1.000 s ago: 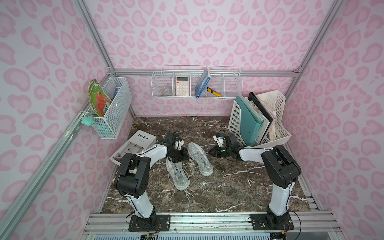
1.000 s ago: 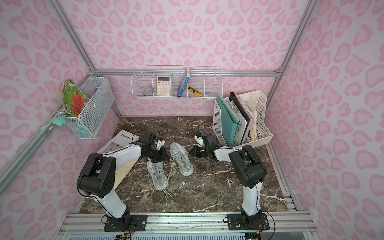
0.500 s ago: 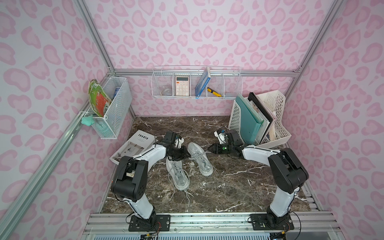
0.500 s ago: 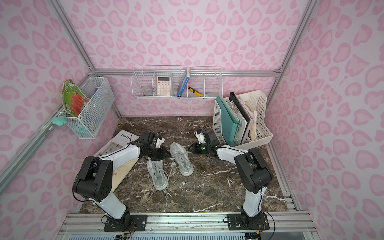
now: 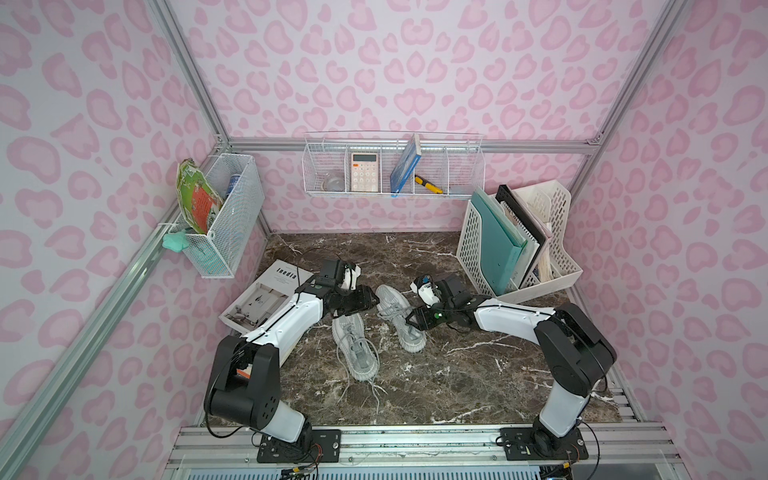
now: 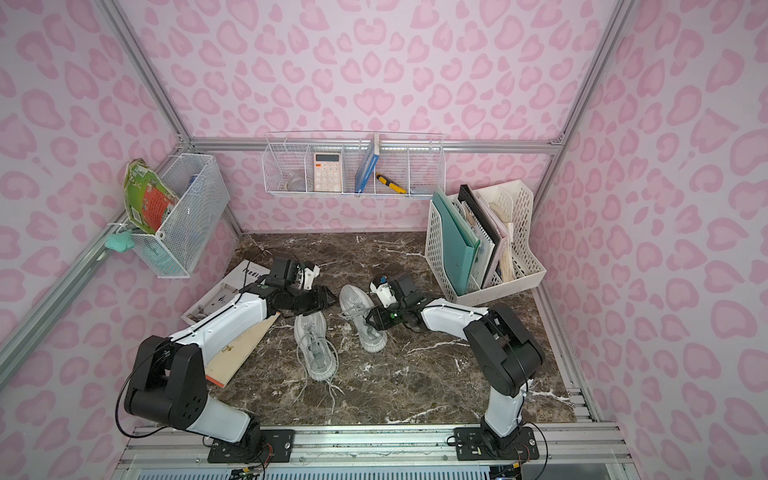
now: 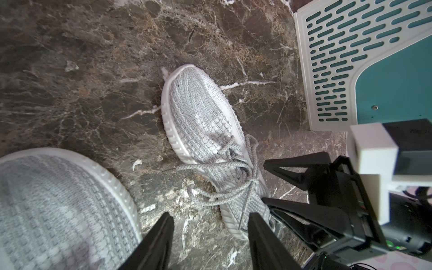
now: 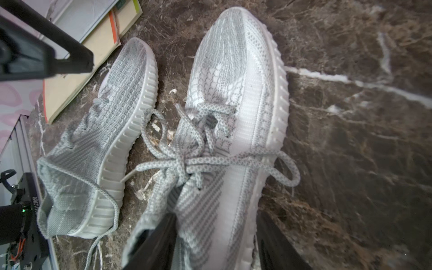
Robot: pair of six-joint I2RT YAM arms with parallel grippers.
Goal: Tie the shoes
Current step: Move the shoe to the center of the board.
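Both sets of jaws are now parted, where they were shut a second ago. The left gripper (image 7: 210, 217) and the right gripper (image 8: 215, 217) are seen apart, with nothing clamped. A finished bow (image 8: 184, 163) is left on the farther shoe (image 5: 395, 307), at frame centre on the counter (image 5: 478, 374). The nearer shoe (image 5: 355, 348) is located just below and left of it. No bow is visible there, so that shoe is judged still untied.

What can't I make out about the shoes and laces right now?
Heel of the far shoe: right wrist view, behind the right gripper and cut by the frame edge.
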